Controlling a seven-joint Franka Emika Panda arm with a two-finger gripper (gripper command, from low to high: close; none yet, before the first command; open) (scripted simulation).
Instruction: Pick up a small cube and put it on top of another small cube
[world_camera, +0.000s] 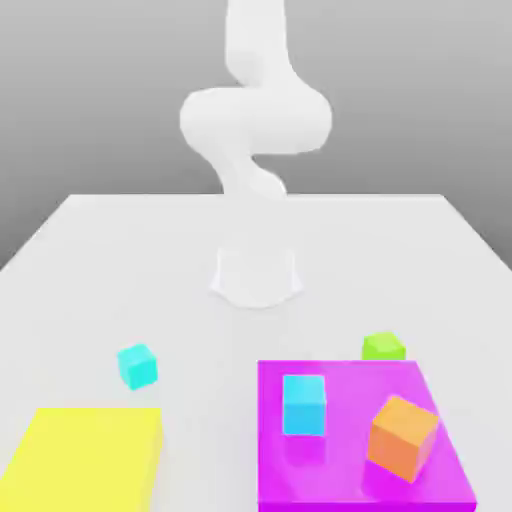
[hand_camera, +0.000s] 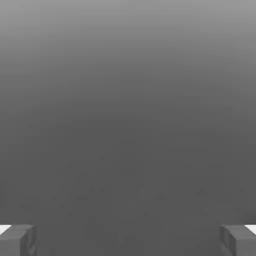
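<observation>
One white arm (world_camera: 256, 120), its base on a pale table (world_camera: 180, 260). One gripper (hand_camera: 128, 241), seen in the hand view: jaws wide apart, nothing between them. One yellow block (world_camera: 85, 455), broad and flat-topped, at the exterior view's left. One magenta block (world_camera: 345, 475), likewise flat-topped, toward the exterior view's right. Small cubes, four: a turquoise cube (world_camera: 138, 367) on the table, behind the yellow block; a sky-blue cube (world_camera: 304, 405) over the magenta block; an orange cube (world_camera: 403, 439), turned askew, also over it; a lime-green cube (world_camera: 384, 347) just behind it, partly hidden.
</observation>
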